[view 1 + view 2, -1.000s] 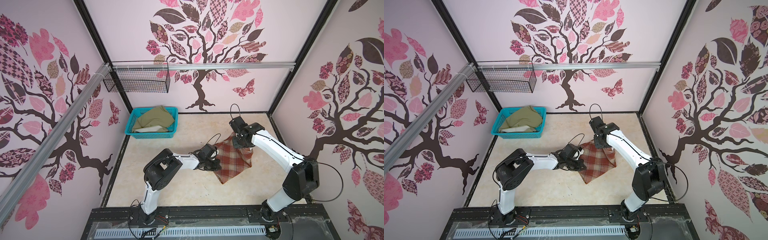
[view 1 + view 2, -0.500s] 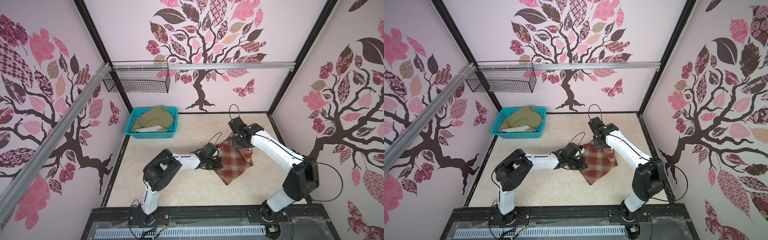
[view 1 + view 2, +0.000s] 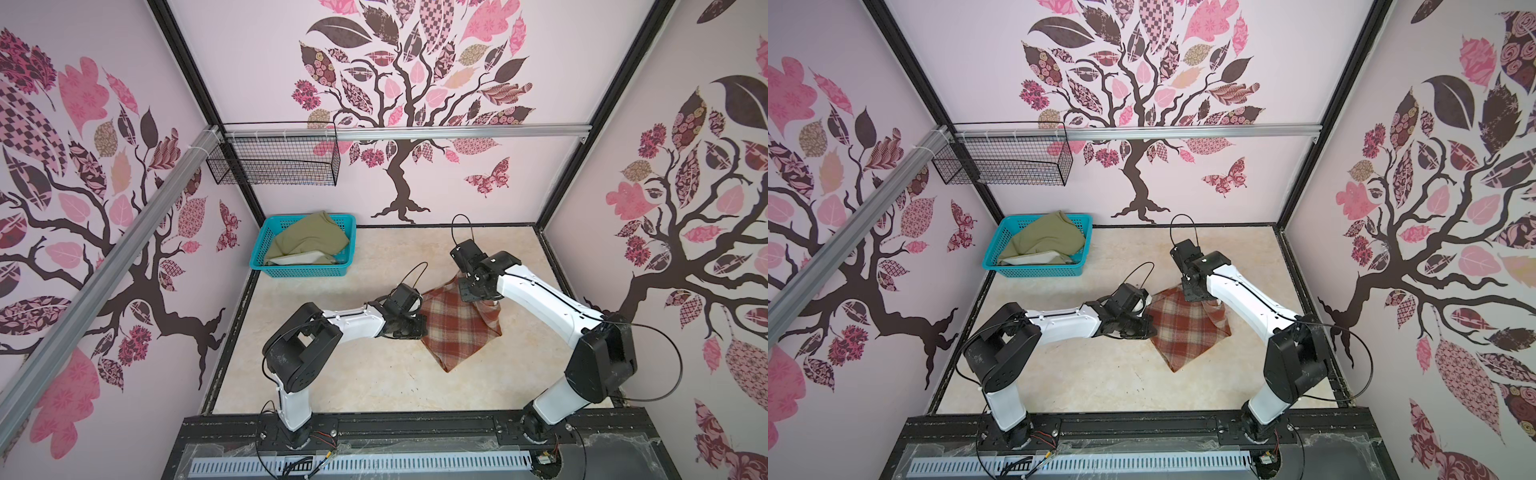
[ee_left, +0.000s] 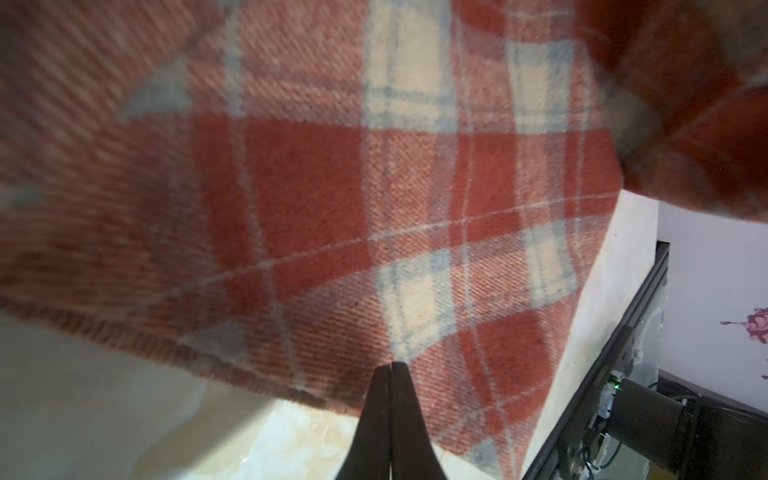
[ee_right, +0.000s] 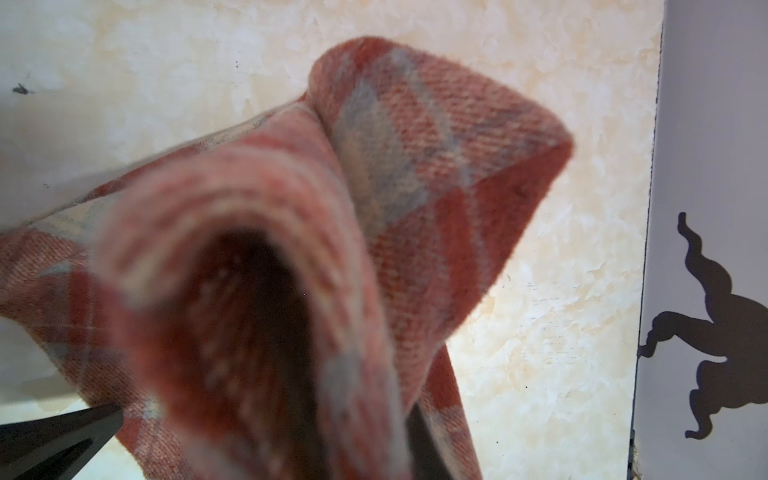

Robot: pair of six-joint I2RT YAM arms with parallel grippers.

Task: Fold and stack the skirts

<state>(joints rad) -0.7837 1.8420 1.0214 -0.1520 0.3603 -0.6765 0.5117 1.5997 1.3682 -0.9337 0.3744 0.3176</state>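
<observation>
Currently the plaid skirt hangs partly raised over the middle-right of the worktop. The right gripper is clamped on a bunched far corner, and the right wrist view shows a rolled fold of cloth between its two fingers. The skirt's lower part lies flat, with one corner pointing toward the front. The left gripper sits at the skirt's left edge, jaws pressed together and tips against the cloth. I cannot tell whether any cloth is pinched there. The olive skirt lies crumpled in the turquoise basket at the far left corner.
</observation>
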